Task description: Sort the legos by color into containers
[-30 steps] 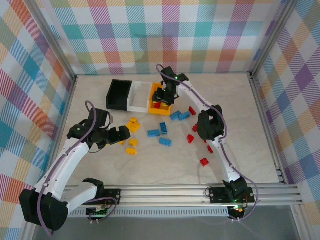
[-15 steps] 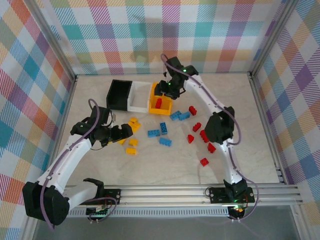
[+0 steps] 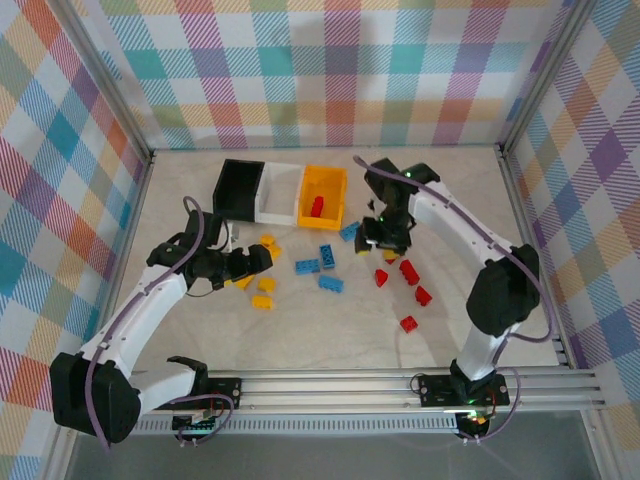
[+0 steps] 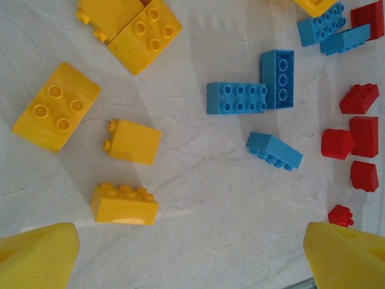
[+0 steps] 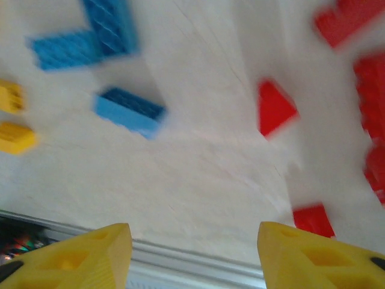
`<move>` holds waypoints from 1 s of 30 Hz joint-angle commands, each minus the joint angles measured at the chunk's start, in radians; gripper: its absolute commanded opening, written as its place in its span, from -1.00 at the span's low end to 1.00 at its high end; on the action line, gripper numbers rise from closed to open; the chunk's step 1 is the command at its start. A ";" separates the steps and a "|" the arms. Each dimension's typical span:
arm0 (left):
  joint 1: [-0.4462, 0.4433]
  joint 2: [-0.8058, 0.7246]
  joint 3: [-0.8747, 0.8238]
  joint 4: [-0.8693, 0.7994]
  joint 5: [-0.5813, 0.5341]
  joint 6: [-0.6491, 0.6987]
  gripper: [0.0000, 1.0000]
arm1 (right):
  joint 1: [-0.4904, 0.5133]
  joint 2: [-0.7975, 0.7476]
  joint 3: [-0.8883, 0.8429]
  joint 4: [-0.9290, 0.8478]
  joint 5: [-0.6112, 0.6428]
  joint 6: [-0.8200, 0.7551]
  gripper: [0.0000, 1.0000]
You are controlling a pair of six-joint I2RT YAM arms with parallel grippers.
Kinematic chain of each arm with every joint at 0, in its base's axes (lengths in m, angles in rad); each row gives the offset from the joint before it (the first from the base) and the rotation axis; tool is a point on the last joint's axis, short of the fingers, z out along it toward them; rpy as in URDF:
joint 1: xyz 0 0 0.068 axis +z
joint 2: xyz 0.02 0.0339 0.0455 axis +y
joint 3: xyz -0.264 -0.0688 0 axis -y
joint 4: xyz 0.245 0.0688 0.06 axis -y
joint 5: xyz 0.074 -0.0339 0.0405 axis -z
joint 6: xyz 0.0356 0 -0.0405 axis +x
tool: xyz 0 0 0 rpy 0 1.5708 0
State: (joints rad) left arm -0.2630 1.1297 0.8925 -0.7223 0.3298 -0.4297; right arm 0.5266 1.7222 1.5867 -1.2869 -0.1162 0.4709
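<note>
Three containers stand in a row at the back: black [image 3: 238, 188], white [image 3: 280, 194] and yellow-orange [image 3: 324, 186], the last with a red brick [image 3: 317, 207] inside. Loose legos lie in front: yellow ones [image 3: 267, 246] at the left, blue ones [image 3: 307, 266] in the middle, red ones [image 3: 409, 271] at the right. My left gripper [image 3: 252, 268] hovers open by the yellow bricks; its wrist view shows a yellow brick [image 4: 124, 204] just ahead of the left gripper [image 4: 192, 265]. My right gripper [image 3: 382, 245] hangs open above the red bricks. The blurred right wrist view shows the right gripper [image 5: 195, 253] holding nothing.
Metal rails [image 3: 330, 385] run along the table's near edge, and checked cloth walls close in the other three sides. Bare table lies near the front, between the bricks and the rail.
My right gripper left the yellow-orange container and swung right and nearer, over the red bricks. My left gripper edged slightly toward the yellow bricks.
</note>
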 commanded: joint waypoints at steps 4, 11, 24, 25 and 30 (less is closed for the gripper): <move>-0.048 0.019 -0.016 0.032 -0.017 -0.038 0.93 | -0.004 -0.226 -0.365 -0.006 0.013 0.247 0.40; -0.073 0.002 -0.035 0.033 -0.052 -0.074 0.95 | -0.026 -0.467 -0.723 0.279 -0.072 0.661 0.50; -0.074 -0.057 -0.080 0.017 -0.083 -0.108 0.97 | -0.120 -0.518 -0.895 0.381 -0.025 0.933 0.34; -0.074 -0.059 -0.080 0.015 -0.086 -0.108 0.98 | -0.131 -0.508 -0.897 0.388 -0.031 0.933 0.33; -0.074 -0.052 -0.072 0.013 -0.096 -0.106 0.98 | -0.155 -0.467 -0.913 0.420 -0.042 0.933 0.31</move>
State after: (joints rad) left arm -0.3317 1.0889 0.8211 -0.7033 0.2516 -0.5278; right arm 0.3790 1.2369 0.6918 -0.8764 -0.1574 1.3712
